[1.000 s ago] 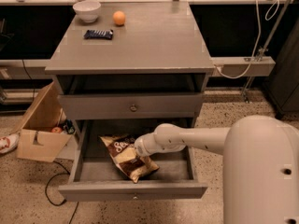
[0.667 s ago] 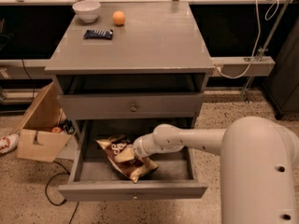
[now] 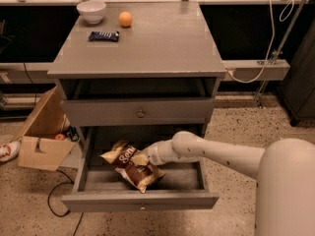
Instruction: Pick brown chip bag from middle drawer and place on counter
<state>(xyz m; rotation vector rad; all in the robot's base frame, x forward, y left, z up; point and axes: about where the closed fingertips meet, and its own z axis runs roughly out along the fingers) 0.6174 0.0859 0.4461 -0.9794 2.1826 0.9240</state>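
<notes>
The brown chip bag [image 3: 129, 170] lies crumpled in the open middle drawer [image 3: 140, 201], left of centre, with its cream-yellow ends and white script showing. My gripper [image 3: 143, 159] reaches into the drawer from the right on the white arm [image 3: 206, 151] and sits against the bag's upper right part. The bag hides part of the gripper's tip. The grey counter [image 3: 157, 43] is the cabinet's top slab, well above the gripper.
On the counter's far left stand a white bowl [image 3: 91, 11], an orange [image 3: 125, 18] and a dark-blue candy bar [image 3: 104, 36]. The drawer above [image 3: 140, 113] is closed. A cardboard box [image 3: 42, 136] and a cable [image 3: 54, 200] are on the floor to the left.
My gripper has started closing on the bag. The bag has shifted slightly and looks more bunched up.
</notes>
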